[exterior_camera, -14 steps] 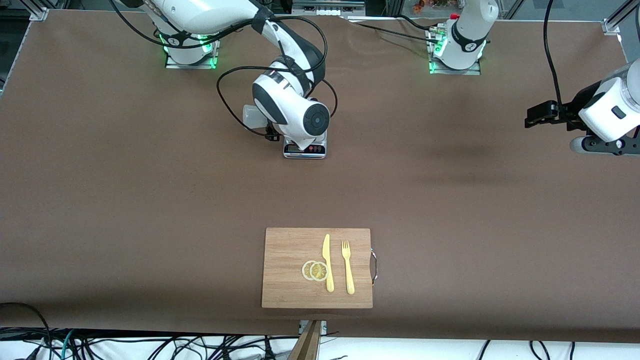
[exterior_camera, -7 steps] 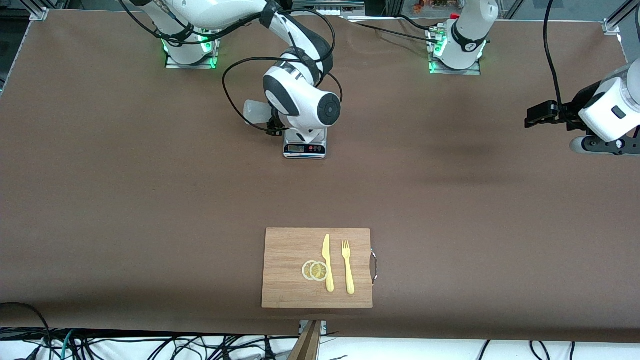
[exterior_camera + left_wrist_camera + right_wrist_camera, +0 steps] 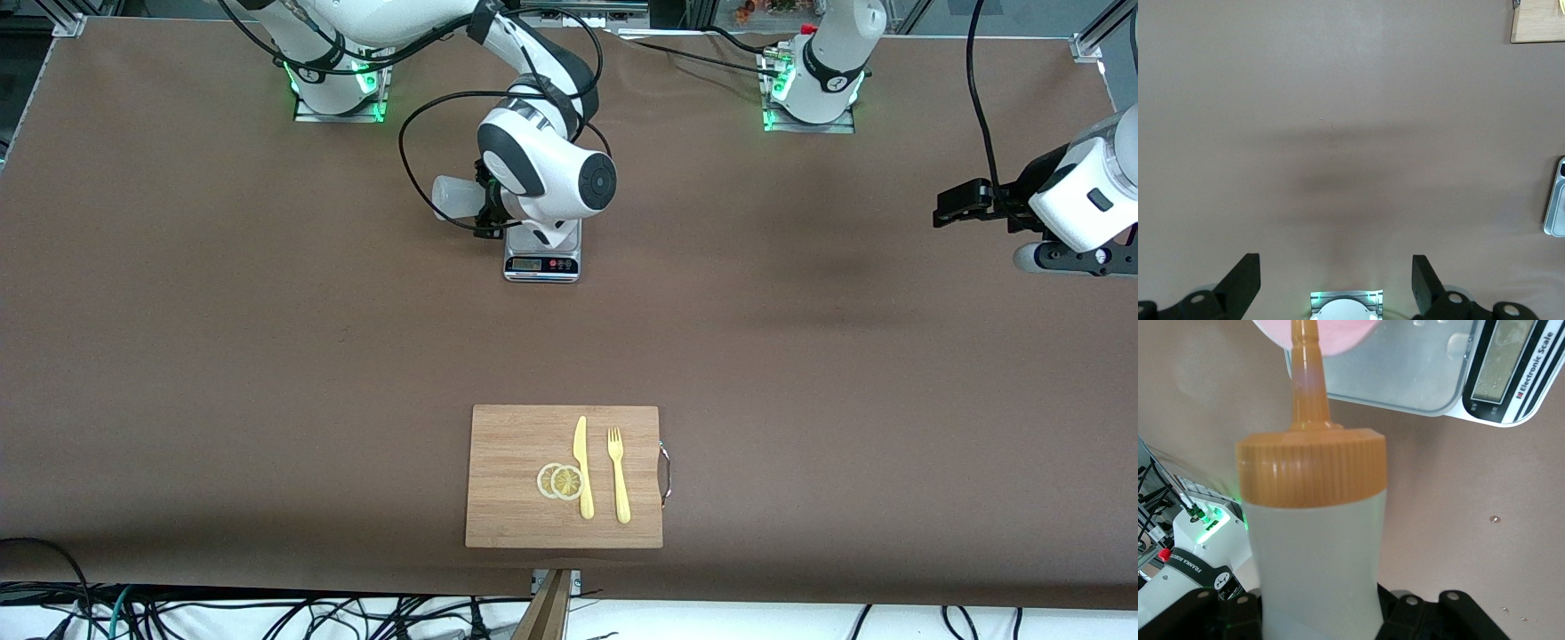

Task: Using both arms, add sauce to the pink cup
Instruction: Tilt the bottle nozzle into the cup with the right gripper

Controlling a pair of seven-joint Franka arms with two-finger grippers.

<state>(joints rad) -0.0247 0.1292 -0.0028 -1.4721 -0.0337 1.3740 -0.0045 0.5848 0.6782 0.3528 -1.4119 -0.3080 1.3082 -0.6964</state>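
Right arm reaches in from upper left of frame, wrist bent sideways at upper centre, right pincer (image 3: pixel 484 206) clamped on its load. Left arm waits at right edge, left pincer (image 3: pixel 1337 280) spread open, pointing down.

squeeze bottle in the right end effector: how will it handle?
The sauce bottle has translucent, soft-looking walls, so it probably gives under the right end effector clamped on it. Tilted with its orange nozzle toward the pink cup, it likely dribbles if pressed. It looks light. The left end effector waits open.
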